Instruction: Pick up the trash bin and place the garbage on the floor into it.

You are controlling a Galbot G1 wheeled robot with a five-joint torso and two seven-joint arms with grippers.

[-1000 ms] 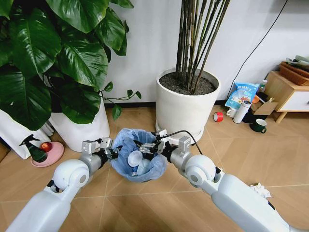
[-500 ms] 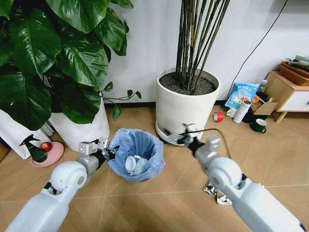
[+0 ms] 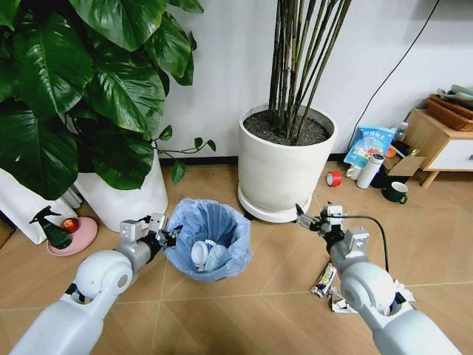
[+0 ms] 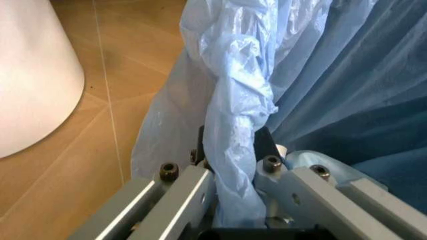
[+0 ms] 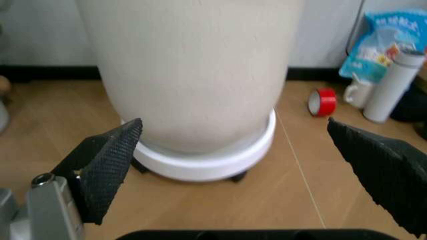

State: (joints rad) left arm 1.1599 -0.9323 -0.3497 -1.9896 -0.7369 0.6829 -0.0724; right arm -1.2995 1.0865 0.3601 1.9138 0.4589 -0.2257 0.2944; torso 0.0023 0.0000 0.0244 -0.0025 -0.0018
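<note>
Blue bag liner is what the left gripper is clamped on, pinching the rim of the trash bin, which sits on the floor just in front of the big white pot; right gripper hangs spread wide and empty beside that pot, above leftover garbage; I'd come straight down on the litter, which lies well clear of the pot's base; open floor lies away from the pot.
</note>
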